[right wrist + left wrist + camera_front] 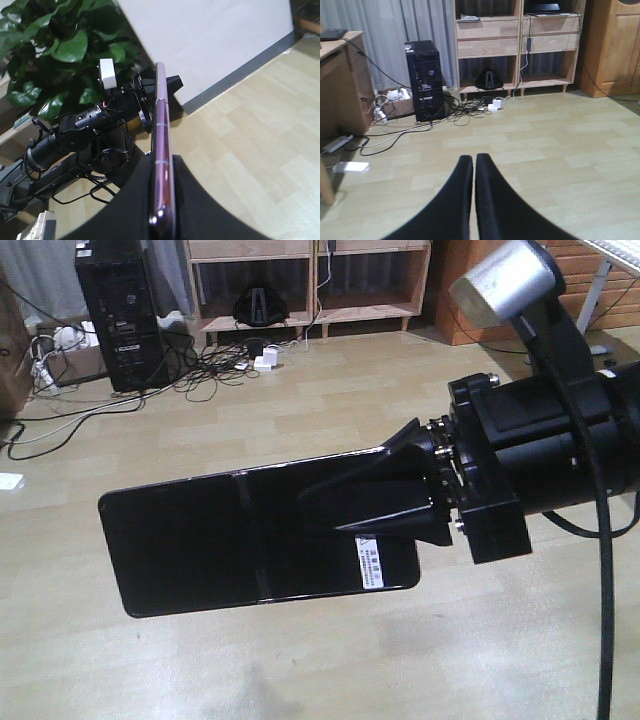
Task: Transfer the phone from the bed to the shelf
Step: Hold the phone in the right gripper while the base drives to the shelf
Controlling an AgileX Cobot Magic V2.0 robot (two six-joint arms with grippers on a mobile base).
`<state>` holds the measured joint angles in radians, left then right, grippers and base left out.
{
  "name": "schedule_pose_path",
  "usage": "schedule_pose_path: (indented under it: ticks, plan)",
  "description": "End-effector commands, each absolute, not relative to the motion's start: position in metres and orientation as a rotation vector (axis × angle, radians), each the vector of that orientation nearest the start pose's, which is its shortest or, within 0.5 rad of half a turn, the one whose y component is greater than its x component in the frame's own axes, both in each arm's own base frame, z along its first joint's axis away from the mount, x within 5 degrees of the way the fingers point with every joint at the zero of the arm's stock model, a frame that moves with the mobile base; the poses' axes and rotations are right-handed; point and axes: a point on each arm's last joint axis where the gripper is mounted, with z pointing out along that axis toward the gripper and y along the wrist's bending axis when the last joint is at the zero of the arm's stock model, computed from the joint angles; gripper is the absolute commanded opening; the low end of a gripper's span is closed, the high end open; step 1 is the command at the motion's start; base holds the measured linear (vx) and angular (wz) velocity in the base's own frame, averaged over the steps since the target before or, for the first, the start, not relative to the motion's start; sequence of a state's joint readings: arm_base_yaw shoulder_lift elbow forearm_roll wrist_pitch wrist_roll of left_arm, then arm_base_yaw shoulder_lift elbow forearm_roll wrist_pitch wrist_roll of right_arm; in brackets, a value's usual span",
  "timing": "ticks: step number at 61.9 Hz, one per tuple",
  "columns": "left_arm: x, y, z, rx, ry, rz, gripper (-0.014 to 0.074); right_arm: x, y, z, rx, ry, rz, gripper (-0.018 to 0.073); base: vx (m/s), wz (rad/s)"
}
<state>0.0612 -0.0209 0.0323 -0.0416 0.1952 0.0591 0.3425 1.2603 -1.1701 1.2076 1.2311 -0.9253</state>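
The phone [215, 540], thin, glossy black with a crease and a white barcode sticker, hangs flat in the air above the floor. My right gripper [305, 510] is shut on its right end. In the right wrist view the phone [160, 125] shows edge-on, pinkish-purple, clamped between the two black fingers of the right gripper [162, 162]. My left gripper [473, 160] is shut with nothing in it, pointing over the floor. The pale-wood shelf [520, 45] stands against the far wall, also seen as the shelf [300, 310] at the top of the front view. The bed is out of view.
A black computer tower [425, 80] stands left of the shelf with tangled cables [470, 105] on the floor. A brown desk [340, 85] is at left, a wooden cabinet [615, 45] at right. A leafy plant [60, 50] and my other arm [80, 135] show in the right wrist view.
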Motion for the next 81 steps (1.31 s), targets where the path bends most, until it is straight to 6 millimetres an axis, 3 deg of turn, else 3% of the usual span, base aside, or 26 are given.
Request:
schedule_pose_path:
  ticks: [1, 81]
  plan:
    - [0.0558, 0.0029, 0.1902, -0.038, 1.618, 0.049, 0.0001, 0.1793, 0.1529, 0.4143, -1.083, 1.792, 1.423, -0.0002, 0.41, -0.09]
    - [0.0558, 0.0029, 0.1902, -0.038, 1.618, 0.049, 0.0001, 0.1793, 0.1529, 0.4143, -1.083, 1.792, 1.423, -0.0002, 0.43, -0.15]
